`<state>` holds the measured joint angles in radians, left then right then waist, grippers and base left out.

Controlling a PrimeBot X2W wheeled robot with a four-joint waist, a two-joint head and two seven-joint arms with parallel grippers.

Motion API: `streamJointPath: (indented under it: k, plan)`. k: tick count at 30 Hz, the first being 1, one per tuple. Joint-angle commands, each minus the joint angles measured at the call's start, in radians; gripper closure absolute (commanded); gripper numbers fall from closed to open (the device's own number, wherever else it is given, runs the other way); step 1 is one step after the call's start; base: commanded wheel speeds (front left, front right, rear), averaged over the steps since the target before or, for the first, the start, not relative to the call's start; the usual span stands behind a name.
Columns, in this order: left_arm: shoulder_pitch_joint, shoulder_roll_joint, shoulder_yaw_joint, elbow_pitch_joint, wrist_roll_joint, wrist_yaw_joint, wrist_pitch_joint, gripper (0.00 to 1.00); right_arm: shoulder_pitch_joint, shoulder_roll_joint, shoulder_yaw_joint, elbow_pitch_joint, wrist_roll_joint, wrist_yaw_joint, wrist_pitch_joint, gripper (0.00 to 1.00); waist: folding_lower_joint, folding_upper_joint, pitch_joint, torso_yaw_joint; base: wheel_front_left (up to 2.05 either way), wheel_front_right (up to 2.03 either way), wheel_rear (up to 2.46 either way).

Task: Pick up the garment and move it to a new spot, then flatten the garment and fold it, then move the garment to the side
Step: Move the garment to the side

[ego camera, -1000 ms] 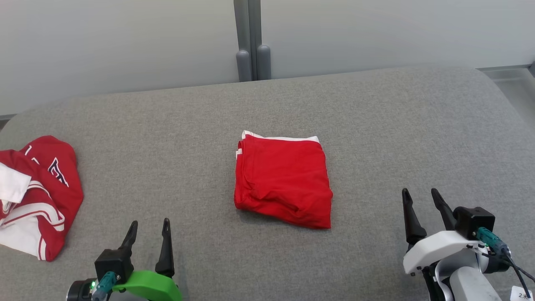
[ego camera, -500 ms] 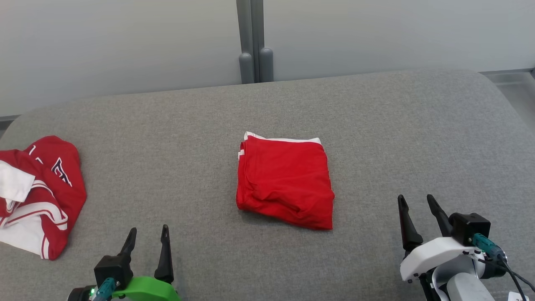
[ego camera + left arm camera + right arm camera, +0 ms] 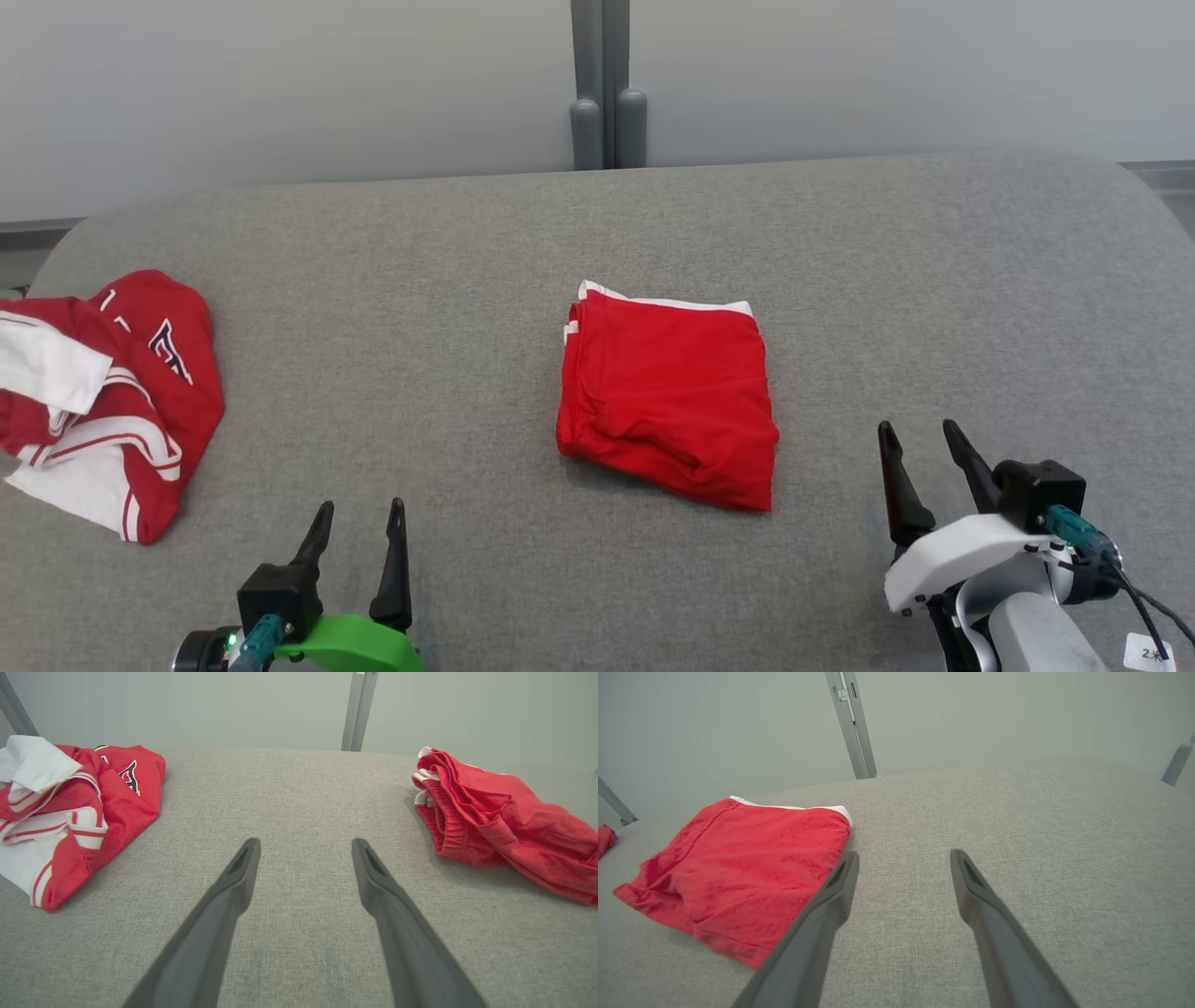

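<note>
Garment (image 3: 667,401) check: where do you have it?
> Middle of the tabletop (image 3: 448,280) in your head view. Red, folded into a rough square, with white trim along the far edge and at the far left corner. The near edge is a bit rumpled. It lies apart from both arms.

Left fingers (image 3: 393,569)?
> Apart and holding nothing, at your lower left, tips pointing away from the robot. Your left wrist view has bare grey fabric between them. The garment sits off to their right, well apart.

Right fingers (image 3: 898,495)?
> Also apart and holding nothing, at your lower right, leaning slightly left. They're nearer the garment than the left pair, but not on it. In your right wrist view one finger crosses the garment's corner in the picture. The head view shows a gap of tabletop between them.

What else is on there?
> Jersey (image 3: 103,401), red and white, crumpled at the left edge, well apart from the garment. It has dark lettering, too small to read. A grey post (image 3: 607,84) stands behind the tabletop against a pale wall (image 3: 280,84).
</note>
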<state>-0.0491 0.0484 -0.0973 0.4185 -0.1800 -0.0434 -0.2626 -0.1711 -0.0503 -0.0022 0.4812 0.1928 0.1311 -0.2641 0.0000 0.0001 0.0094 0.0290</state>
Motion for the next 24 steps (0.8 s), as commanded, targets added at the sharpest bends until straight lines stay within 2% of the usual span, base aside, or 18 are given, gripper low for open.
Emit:
streamJointPath:
  k: [1,9,15,19,24]
  plan:
    - [-0.021,0.005,-0.009,-0.001,0.002,-0.003,-0.003,0.0,-0.027,-0.001,0.003,0.002,0.011,-0.001,0.0,0.0,0.0,-0.0001,0.032,0.046,0.0,0.0,0.0]
    - [-0.059,0.004,-0.052,-0.006,-0.004,-0.006,-0.003,0.0,-0.149,-0.002,0.017,0.07,0.02,-0.001,0.0,0.0,0.0,-0.0001,0.122,0.146,0.0,0.0,0.0]
    - [-0.083,0.004,-0.079,-0.01,-0.006,-0.004,-0.003,0.0,-0.239,-0.003,-0.01,0.216,0.053,-0.001,0.0,0.0,0.0,-0.0001,0.173,0.227,0.0,0.0,0.0]
    - [-0.092,0.004,-0.083,-0.015,-0.017,0.002,-0.003,0.0,-0.269,-0.002,-0.019,0.306,0.09,-0.001,0.0,0.0,0.0,-0.0001,0.191,0.255,0.0,0.0,0.0]
    - [-0.101,0.004,-0.088,-0.021,-0.008,0.003,-0.003,0.0,-0.289,-0.002,0.061,0.408,0.184,-0.001,0.002,0.0,0.0,-0.0001,0.199,0.26,0.0,0.0,0.0]
